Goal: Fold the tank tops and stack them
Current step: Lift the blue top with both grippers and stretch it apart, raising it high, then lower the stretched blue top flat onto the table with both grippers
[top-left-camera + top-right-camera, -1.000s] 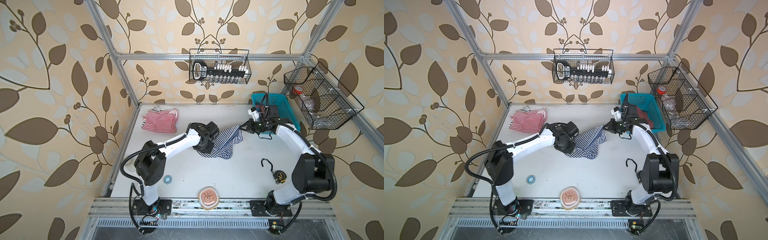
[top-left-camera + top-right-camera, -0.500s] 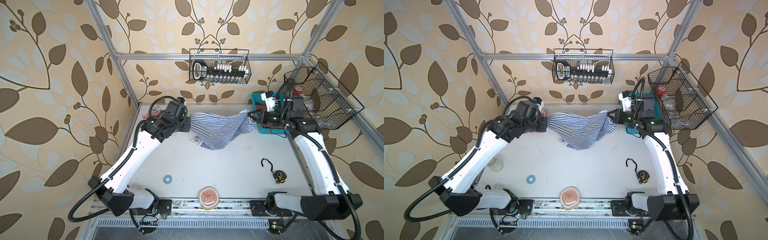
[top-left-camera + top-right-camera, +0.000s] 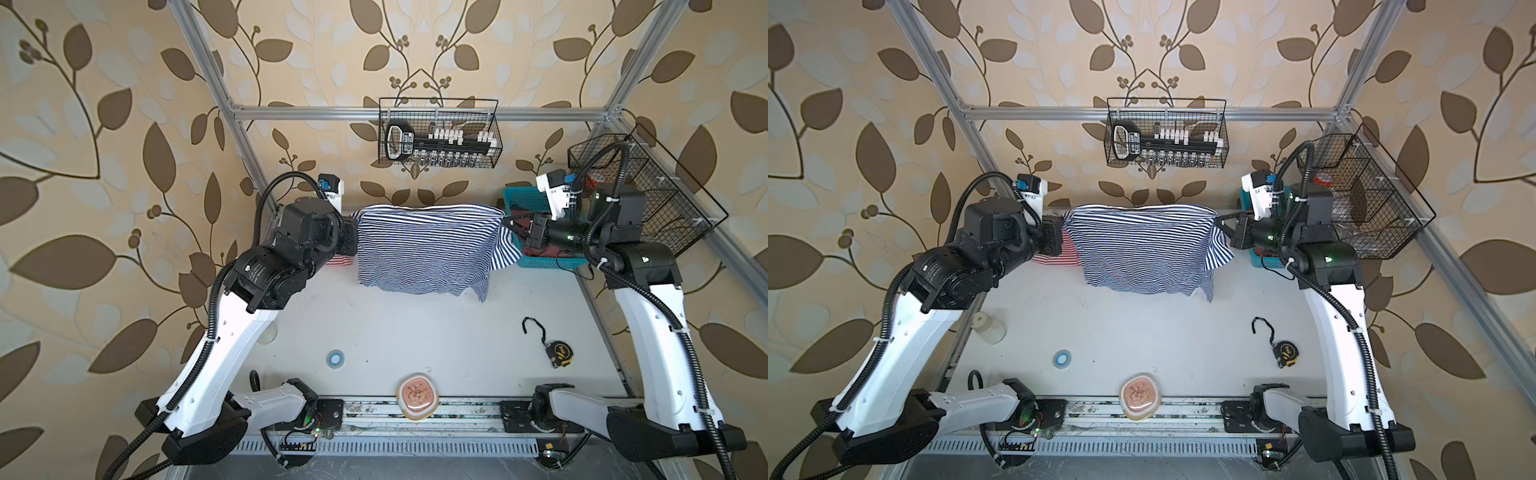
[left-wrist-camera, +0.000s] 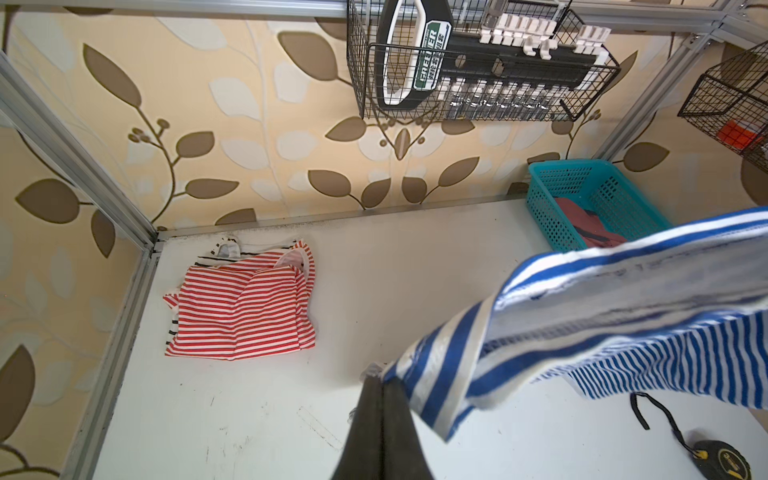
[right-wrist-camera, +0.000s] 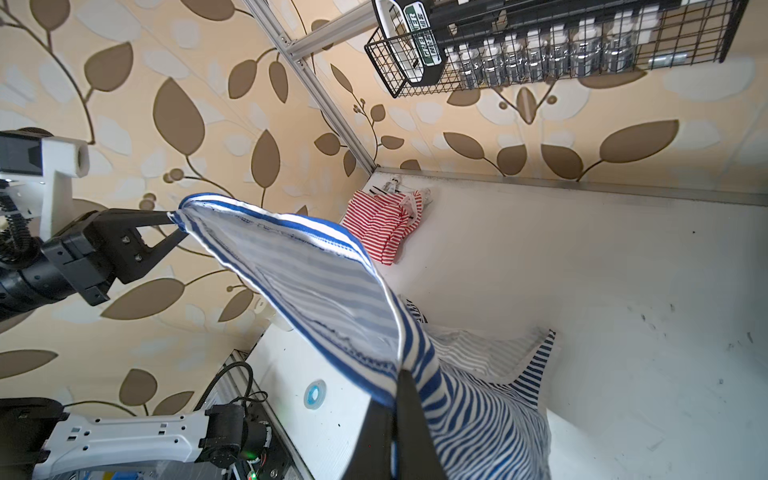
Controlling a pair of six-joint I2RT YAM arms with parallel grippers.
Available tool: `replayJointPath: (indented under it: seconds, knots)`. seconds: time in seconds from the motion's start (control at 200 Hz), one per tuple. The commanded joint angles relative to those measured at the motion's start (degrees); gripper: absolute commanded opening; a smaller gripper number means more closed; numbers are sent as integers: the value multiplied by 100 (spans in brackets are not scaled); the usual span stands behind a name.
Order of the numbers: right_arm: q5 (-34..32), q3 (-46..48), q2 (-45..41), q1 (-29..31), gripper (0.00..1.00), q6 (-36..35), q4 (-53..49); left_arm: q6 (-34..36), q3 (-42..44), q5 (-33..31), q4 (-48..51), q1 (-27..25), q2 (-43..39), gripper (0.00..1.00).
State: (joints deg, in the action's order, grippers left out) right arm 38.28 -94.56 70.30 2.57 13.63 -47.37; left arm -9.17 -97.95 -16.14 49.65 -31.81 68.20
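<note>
Hanging stretched over table (image 3: 415,340): navy-and-white tank top (image 3: 424,249); left gripper (image 5: 174,219) clenched on one upper corner, right gripper (image 5: 399,382) clamped on other. Red-and-white tank top (image 4: 245,307) lies at table's back-left corner, seemingly folded.

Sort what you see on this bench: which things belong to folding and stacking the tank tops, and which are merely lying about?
Job: navy-and-white tank top, held between left gripper and right gripper; red-and-white tank top.
Lying about: tape measure, blue tape roll, pink dish, white bottle.
</note>
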Motion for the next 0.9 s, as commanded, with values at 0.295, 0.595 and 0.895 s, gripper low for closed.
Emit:
replayJointPath:
  seconds: [0.295, 0.595, 0.895]
  knots:
    - [-224, -3322, 2632, -9, 0, 252, 111, 806, -3105, -141, -996, 959, 2526, 0]
    - [391, -3390, 2626, -55, 0, 341, 967, 1275, -2857, 230, -1818, 975, 2160, 0]
    - [-369, 1142, 435, 395, 0, -493, 1422, 546, 2063, 1848, -2850, 790, -392, 0]
